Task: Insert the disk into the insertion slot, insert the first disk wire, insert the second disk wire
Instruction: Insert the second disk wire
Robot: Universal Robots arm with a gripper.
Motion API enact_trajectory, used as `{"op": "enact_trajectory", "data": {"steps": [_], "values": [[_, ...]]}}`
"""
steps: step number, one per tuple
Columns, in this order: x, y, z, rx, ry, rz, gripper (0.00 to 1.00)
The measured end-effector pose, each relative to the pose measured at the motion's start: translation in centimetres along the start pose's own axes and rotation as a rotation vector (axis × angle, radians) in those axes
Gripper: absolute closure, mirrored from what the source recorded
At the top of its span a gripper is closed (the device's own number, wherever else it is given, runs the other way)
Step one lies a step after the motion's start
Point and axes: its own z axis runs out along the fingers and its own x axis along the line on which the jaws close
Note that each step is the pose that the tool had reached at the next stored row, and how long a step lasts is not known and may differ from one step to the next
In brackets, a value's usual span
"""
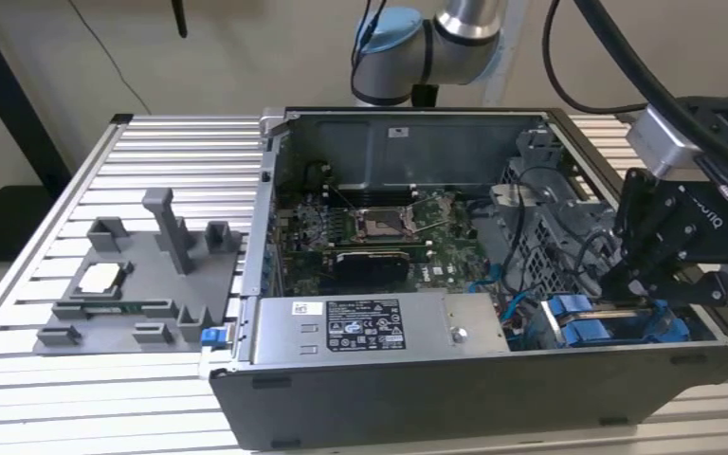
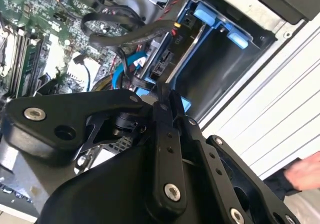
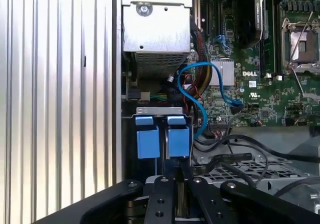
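**Gripper low at the drive corner of the open computer**

The black gripper (image 1: 632, 301) hangs inside the open computer case (image 1: 465, 398), which lies on a slatted metal table (image 1: 162, 161). It is low in the corner of the case on the exterior view's right. The jaws are almost shut, most likely clamped on something.

In the first wrist view, two blue carrier fronts stand side by side straight ahead of the jaws. Both are seated in the grey metal slot (image 3: 160, 111). The one in line with the jaws looks to be the disk (image 3: 178, 140). The second carrier (image 3: 147, 140) sits just beside it. In the second wrist view, a blue carrier frame lies in the slot just past the jaws, and black cables (image 2: 125, 32) loop close beyond them.

Farther on, past the slot, sits the silver power-supply box (image 3: 157, 29). A blue wire (image 3: 200, 92) curls up from beside the slot, off to one side of the jaws, and runs across to the green circuit board (image 3: 280, 84).

Well away from the jaws, on the exterior view's left, a grey plastic tray (image 1: 136, 294) rests on the table outside the case.
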Motion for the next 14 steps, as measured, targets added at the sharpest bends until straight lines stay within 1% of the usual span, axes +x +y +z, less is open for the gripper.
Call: {"op": "enact_trajectory", "data": {"steps": [4, 5, 9, 10, 14], "values": [[0.09, 0.02, 0.18, 0.0312, -0.0001, -0.004, 0.84], [0.09, 0.02, 0.19, 0.0340, -0.0002, -0.005, 0.84], [0.09, 0.03, 0.20, 0.0345, -0.0002, -0.005, 0.84], [0.09, 0.04, 0.21, 0.0365, -0.0003, -0.005, 0.84], [0.11, 0.06, 0.34, 0.0529, -0.0005, -0.007, 0.84]]}}
